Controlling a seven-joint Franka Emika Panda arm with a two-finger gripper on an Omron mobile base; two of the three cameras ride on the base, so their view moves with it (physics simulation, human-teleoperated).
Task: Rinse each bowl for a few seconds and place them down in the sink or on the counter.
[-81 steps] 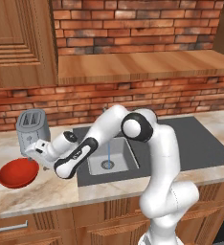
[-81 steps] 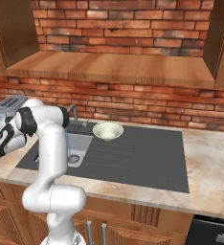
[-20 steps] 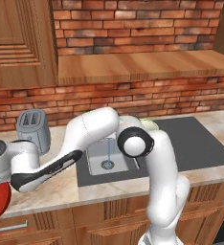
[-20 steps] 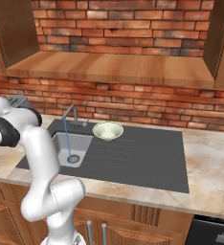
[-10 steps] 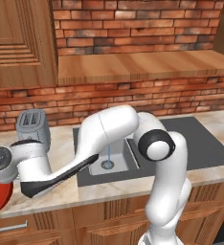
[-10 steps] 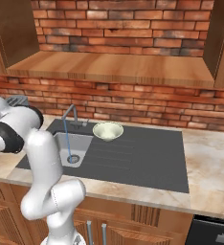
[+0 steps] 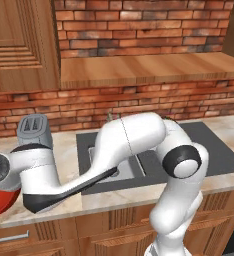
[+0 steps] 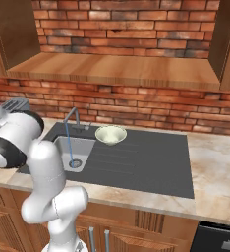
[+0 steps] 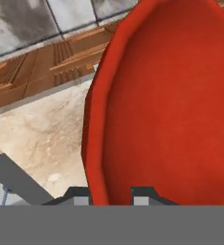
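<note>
We see our gripper (image 9: 109, 194) clamped on the rim of the red bowl (image 9: 166, 105), one finger on each side of its wall; the bowl rises straight ahead of the hand, off the counter (image 9: 47, 129) beneath. Far off to our gripper's side, the pale bowl (image 8: 110, 134) sits on the sink's (image 8: 151, 167) drainboard by the faucet (image 8: 71, 118).

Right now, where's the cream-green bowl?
In the right base view, the cream-green bowl sits at the back of the sink's drainboard, just right of the faucet and basin.
</note>
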